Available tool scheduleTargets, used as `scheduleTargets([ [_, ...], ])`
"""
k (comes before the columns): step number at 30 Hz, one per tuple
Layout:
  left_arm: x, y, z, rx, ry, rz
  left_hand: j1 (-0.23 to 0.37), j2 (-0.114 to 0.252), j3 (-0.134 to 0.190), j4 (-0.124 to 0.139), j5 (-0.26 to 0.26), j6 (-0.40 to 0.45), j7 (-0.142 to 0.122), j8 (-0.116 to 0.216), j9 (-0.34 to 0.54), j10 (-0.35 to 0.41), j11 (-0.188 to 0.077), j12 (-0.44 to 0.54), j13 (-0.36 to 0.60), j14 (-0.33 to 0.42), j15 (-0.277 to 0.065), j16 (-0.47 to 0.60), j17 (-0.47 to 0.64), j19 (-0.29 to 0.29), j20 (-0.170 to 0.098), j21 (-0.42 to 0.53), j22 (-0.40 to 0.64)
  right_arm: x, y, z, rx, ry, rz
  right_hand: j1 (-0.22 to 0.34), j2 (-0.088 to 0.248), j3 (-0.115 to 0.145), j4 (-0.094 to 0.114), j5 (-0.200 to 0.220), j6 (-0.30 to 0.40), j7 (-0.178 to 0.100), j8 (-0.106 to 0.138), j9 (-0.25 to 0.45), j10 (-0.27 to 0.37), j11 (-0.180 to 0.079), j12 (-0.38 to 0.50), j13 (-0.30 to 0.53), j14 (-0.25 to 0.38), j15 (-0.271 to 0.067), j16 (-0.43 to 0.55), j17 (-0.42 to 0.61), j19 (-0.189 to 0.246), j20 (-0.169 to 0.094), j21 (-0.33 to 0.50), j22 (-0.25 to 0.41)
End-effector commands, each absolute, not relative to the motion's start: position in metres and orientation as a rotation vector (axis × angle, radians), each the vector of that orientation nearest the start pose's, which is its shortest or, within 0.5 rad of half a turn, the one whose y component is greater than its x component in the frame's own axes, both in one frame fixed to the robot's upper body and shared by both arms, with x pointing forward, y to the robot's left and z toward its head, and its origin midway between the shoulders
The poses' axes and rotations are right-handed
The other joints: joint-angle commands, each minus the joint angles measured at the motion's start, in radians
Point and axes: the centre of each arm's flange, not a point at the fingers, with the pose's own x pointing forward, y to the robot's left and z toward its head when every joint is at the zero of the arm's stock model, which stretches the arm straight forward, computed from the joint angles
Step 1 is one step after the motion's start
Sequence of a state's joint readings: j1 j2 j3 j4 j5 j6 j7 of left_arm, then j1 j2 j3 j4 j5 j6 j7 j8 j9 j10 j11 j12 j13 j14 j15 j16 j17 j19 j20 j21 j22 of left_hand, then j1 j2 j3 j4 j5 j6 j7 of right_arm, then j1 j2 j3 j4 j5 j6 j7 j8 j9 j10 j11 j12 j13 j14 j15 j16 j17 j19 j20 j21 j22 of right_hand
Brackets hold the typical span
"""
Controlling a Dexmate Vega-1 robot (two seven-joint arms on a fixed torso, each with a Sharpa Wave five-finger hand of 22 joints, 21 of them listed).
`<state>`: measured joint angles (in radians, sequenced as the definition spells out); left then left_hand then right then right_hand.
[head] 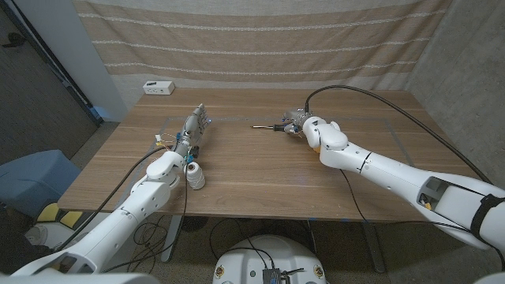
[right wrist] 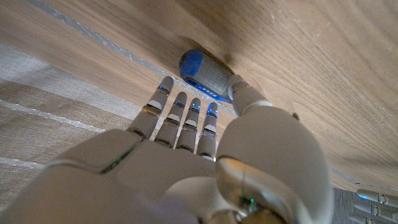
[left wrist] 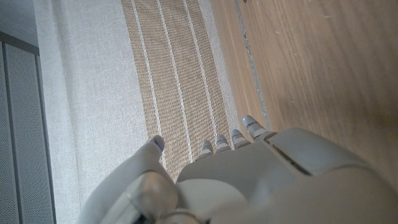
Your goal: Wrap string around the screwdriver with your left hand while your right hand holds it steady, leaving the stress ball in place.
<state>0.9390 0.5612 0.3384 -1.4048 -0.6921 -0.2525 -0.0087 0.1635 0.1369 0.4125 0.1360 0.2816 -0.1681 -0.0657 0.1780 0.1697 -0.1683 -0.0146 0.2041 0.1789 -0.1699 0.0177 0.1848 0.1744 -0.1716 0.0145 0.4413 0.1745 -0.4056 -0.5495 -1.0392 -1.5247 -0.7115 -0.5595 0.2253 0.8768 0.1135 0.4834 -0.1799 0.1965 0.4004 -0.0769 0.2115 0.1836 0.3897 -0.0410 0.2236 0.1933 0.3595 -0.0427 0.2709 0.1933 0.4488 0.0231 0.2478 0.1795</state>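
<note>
On the wooden table (head: 260, 170), right hand (head: 298, 123) reaches for the screwdriver (head: 267, 126); left hand (head: 194, 126), fingers spread, holds nothing; string spool (head: 194, 175) untouched, wrapping not begun.

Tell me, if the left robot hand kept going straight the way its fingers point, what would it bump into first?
Probably nothing on the table: the left robot hand points over bare wood toward the far edge, with the striped curtain beyond. Depth is uncertain.
</note>
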Motion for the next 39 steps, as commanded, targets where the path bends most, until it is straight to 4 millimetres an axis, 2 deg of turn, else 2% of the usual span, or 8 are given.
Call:
scheduleTargets([
  [1,0.637,0.301,-0.048,-0.065,-0.546,-0.203,0.006,0.004,-0.005,-0.001,-0.001,-0.116,0.002,0.003,0.003,-0.140,0.005,-0.001,0.005,-0.128,0.001,0.000,0.002,-0.051,0.004,-0.003,0.005,0.680,-0.123,0.013,-1.691,-0.287,0.001,0.017,-0.001,-0.007,0.000,0.008,0.012,0.000,0.007,0.003,0.011,0.002,0.002,0.003,0.012,-0.067,0.008,0.004,0.013,0.001,0.006,0.003],
  [8,0.640,0.300,-0.046,-0.062,-0.545,-0.206,0.005,0.004,-0.005,-0.001,-0.001,-0.117,0.002,0.003,0.003,-0.140,0.008,-0.001,0.005,-0.128,0.000,0.000,0.002,-0.051,0.004,-0.006,0.005,0.688,-0.127,0.010,-1.700,-0.264,-0.005,0.063,0.016,-0.025,0.010,0.004,0.044,-0.002,0.007,0.003,0.073,0.002,0.013,0.006,0.092,-0.091,0.048,0.020,0.069,-0.014,0.025,0.006],
  [14,0.642,0.298,-0.044,-0.060,-0.541,-0.207,0.004,0.004,-0.006,-0.001,-0.001,-0.114,-0.001,0.004,0.003,-0.141,0.006,-0.002,0.005,-0.128,0.001,0.000,0.002,-0.049,0.005,-0.009,0.005,0.692,-0.135,0.005,-1.696,-0.341,-0.071,0.207,0.037,-0.077,0.007,-0.004,0.271,0.001,0.047,0.006,0.311,-0.001,0.100,0.037,0.345,-0.160,0.240,0.145,0.202,-0.059,0.104,0.025],
  [17,0.643,0.297,-0.043,-0.059,-0.539,-0.209,0.004,0.004,-0.006,-0.001,-0.001,-0.114,-0.004,0.004,0.003,-0.140,0.008,-0.002,0.005,-0.128,0.002,-0.001,0.002,-0.048,0.005,-0.011,0.005,0.694,-0.138,0.003,-1.702,-0.364,-0.094,0.320,0.041,-0.090,0.000,-0.006,0.403,0.005,0.067,0.012,0.428,-0.010,0.173,0.068,0.456,-0.177,0.346,0.247,0.221,-0.068,0.142,0.035],
  [20,0.643,0.297,-0.042,-0.053,-0.536,-0.211,0.004,0.004,-0.006,-0.001,-0.001,-0.114,-0.004,0.004,0.003,-0.141,0.007,-0.002,0.005,-0.129,0.002,-0.001,0.002,-0.047,0.004,-0.012,0.005,0.696,-0.141,0.001,-1.687,-0.382,-0.099,0.342,0.059,-0.104,0.030,-0.013,0.535,0.018,0.105,0.020,0.561,0.006,0.251,0.100,0.568,-0.171,0.409,0.302,0.224,-0.075,0.173,0.044],
  [31,0.622,0.291,-0.017,0.080,-0.645,-0.161,0.034,-0.016,-0.005,-0.035,-0.012,-0.058,-0.028,0.016,0.004,-0.053,0.052,0.024,0.006,-0.043,0.018,0.018,-0.001,0.005,0.020,-0.015,0.004,0.691,-0.148,0.005,-1.623,-0.462,-0.142,0.363,0.065,-0.111,0.032,-0.013,0.566,0.023,0.110,0.025,0.607,-0.001,0.290,0.127,0.601,-0.172,0.443,0.352,0.228,-0.081,0.197,0.050],
  [33,0.615,0.291,-0.014,0.104,-0.666,-0.123,0.051,-0.023,-0.003,-0.054,-0.028,-0.020,-0.036,0.018,0.004,0.004,0.033,0.035,0.008,0.035,0.044,0.029,0.002,0.057,0.056,-0.008,0.008,0.689,-0.149,0.006,-1.617,-0.474,-0.151,0.363,0.066,-0.111,0.033,-0.013,0.568,0.021,0.111,0.026,0.609,-0.002,0.293,0.130,0.599,-0.171,0.442,0.354,0.227,-0.080,0.199,0.051],
  [39,0.593,0.294,-0.005,0.177,-0.726,-0.022,0.067,-0.038,-0.006,-0.081,-0.059,0.070,-0.051,0.028,0.005,0.125,0.049,0.065,0.017,0.198,0.075,0.062,0.016,0.127,0.120,0.007,0.020,0.685,-0.149,0.008,-1.595,-0.501,-0.170,0.366,0.067,-0.110,0.034,-0.012,0.569,0.020,0.110,0.027,0.606,-0.003,0.297,0.136,0.598,-0.173,0.440,0.360,0.225,-0.080,0.203,0.052],
])
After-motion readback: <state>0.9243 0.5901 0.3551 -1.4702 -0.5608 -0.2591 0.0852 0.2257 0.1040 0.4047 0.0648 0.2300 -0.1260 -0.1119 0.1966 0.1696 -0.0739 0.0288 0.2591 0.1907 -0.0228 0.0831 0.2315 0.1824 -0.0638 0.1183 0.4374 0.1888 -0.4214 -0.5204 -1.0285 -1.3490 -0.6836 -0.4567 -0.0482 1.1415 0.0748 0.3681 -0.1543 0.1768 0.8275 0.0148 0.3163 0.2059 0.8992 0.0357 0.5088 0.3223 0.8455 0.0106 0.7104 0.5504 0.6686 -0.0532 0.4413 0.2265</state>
